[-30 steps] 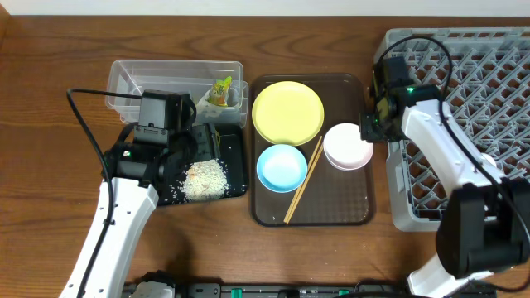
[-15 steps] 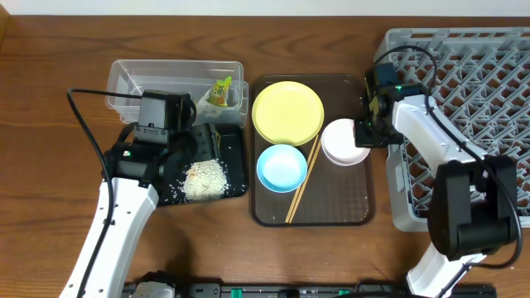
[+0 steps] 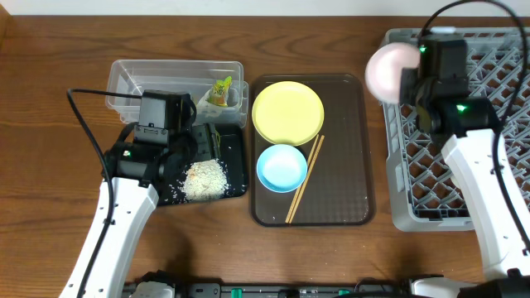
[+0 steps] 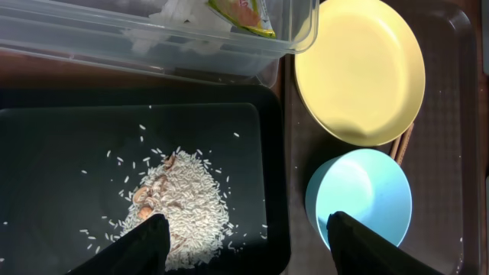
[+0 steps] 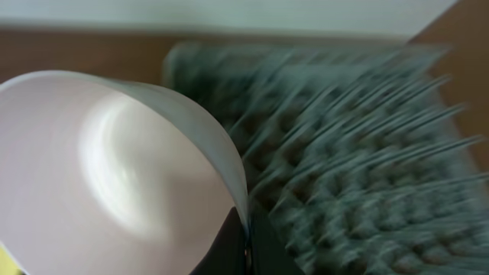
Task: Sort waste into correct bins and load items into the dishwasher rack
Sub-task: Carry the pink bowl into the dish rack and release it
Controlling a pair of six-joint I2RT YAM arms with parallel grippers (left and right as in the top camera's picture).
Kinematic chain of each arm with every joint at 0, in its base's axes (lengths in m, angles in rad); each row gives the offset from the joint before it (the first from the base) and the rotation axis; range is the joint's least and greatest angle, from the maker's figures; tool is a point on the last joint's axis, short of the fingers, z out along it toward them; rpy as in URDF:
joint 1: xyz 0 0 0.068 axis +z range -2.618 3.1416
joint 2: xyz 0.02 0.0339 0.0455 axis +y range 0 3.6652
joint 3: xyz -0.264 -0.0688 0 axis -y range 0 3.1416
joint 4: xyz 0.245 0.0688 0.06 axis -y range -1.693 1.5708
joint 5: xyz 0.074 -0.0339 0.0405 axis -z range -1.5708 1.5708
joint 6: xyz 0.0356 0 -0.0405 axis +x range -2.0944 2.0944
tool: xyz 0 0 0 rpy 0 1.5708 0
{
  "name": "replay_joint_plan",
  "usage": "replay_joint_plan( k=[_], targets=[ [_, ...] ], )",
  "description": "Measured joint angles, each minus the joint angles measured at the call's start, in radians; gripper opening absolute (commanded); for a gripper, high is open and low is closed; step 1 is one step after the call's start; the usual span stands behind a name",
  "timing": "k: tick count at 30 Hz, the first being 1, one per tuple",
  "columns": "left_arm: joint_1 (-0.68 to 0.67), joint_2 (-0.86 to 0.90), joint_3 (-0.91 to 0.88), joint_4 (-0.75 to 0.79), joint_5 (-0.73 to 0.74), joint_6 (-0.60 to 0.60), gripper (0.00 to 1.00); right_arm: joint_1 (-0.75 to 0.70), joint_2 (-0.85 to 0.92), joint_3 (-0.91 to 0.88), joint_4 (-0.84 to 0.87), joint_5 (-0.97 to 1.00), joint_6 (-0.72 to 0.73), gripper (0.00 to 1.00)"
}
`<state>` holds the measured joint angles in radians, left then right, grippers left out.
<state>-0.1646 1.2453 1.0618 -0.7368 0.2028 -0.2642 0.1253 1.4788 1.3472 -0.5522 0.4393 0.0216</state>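
We see right hand [image 5: 244, 231] clenched on pink bowl [image 3: 392, 70], raised at rack [image 3: 497, 124] left edge. Left hand [image 4: 252, 241] released over black tray [image 4: 61, 153] holding rice [image 4: 187, 198]. Wrapper [image 3: 221, 89] in tub [image 3: 157, 74]. Plate [image 3: 287, 112], blue bowl [image 3: 281, 165], chopsticks [image 3: 305, 178] on brown tray [image 3: 339, 190]; narrow desk [image 3: 50, 165] strip before rack.

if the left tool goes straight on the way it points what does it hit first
The left tool would probably meet the black tray first, near the right edge of the rice heap; depth is unclear from the wrist view.
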Motion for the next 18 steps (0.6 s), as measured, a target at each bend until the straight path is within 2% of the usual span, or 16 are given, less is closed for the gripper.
replay_joint_plan(
  k=[8,13,18],
  targets=[
    [0.000,0.000,-0.001,0.000,0.000,0.000,0.69,-0.001,0.072,0.000,0.381,0.350,-0.183,0.01],
    [0.000,0.000,-0.001,-0.003,0.000,0.000,0.69,-0.019,0.178,0.001,0.554,0.432,-0.283,0.01],
    [0.000,0.000,-0.001,-0.008,0.000,0.000,0.69,-0.067,0.312,0.001,0.634,0.467,-0.343,0.01]
  ],
)
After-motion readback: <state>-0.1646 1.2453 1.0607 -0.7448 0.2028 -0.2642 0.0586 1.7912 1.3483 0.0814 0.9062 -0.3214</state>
